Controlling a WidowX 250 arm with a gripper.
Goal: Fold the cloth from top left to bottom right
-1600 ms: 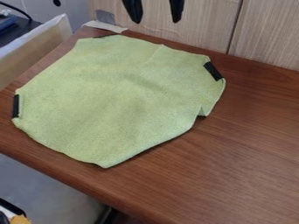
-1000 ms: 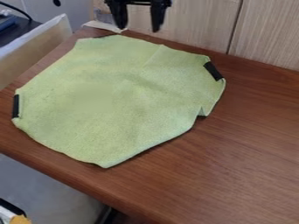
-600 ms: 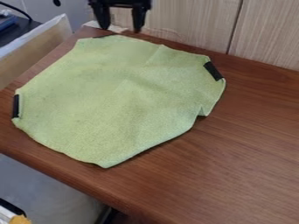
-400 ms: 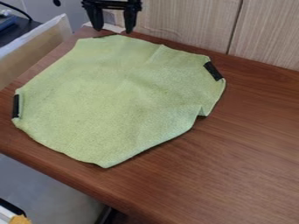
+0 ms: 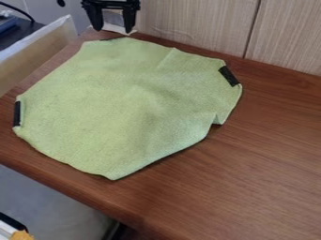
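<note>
Near the top of the view, just beyond the far left corner of the green cloth (image 5: 128, 105), the black gripper (image 5: 113, 31) is held with its jaws spread apart. The cloth is laid out unfolded on the brown wooden surface (image 5: 270, 159), slightly rumpled at its middle. Its left and right ends are marked by a black strip (image 5: 17, 114) and a black patch (image 5: 229, 76). Behind, the surface is backed by a wood-grained panel (image 5: 201, 23).
</note>
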